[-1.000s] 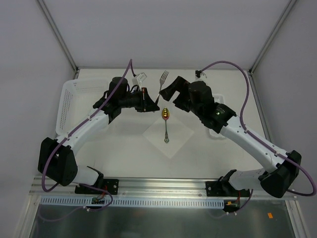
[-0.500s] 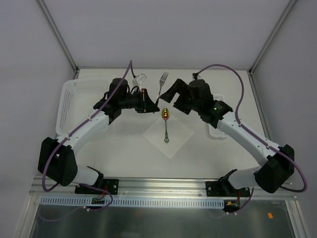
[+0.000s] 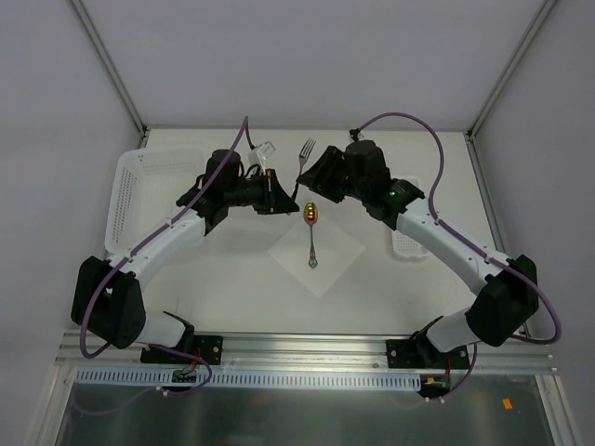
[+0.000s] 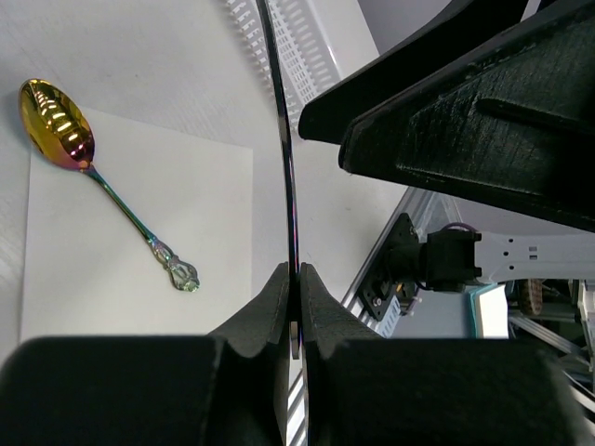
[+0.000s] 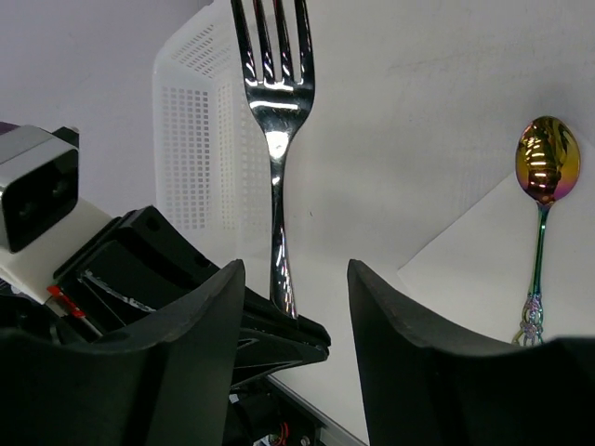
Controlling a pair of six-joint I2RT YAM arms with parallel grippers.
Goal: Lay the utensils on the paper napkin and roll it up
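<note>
The fork (image 3: 304, 156) is held up off the table, tines toward the back, with my left gripper (image 3: 288, 198) shut on the low end of its handle. Edge-on in the left wrist view, the fork (image 4: 284, 139) is a thin dark line running out of my shut left gripper (image 4: 294, 279). My right gripper (image 5: 296, 279) is open, one finger on each side of the fork (image 5: 275, 139) handle with a gap on both sides. The gold-bowled spoon (image 3: 311, 228) lies on the white paper napkin (image 3: 325, 260), which is flat on the table.
A white perforated basket (image 3: 139, 190) stands at the left, and another basket (image 3: 409, 243) shows partly under the right arm. The two grippers are close together above the napkin's far corner. The table's back edge lies just beyond the fork tines.
My right arm has swung left to the fork, and its jaws have narrowed around the handle. The left gripper, spoon and napkin have not moved.
</note>
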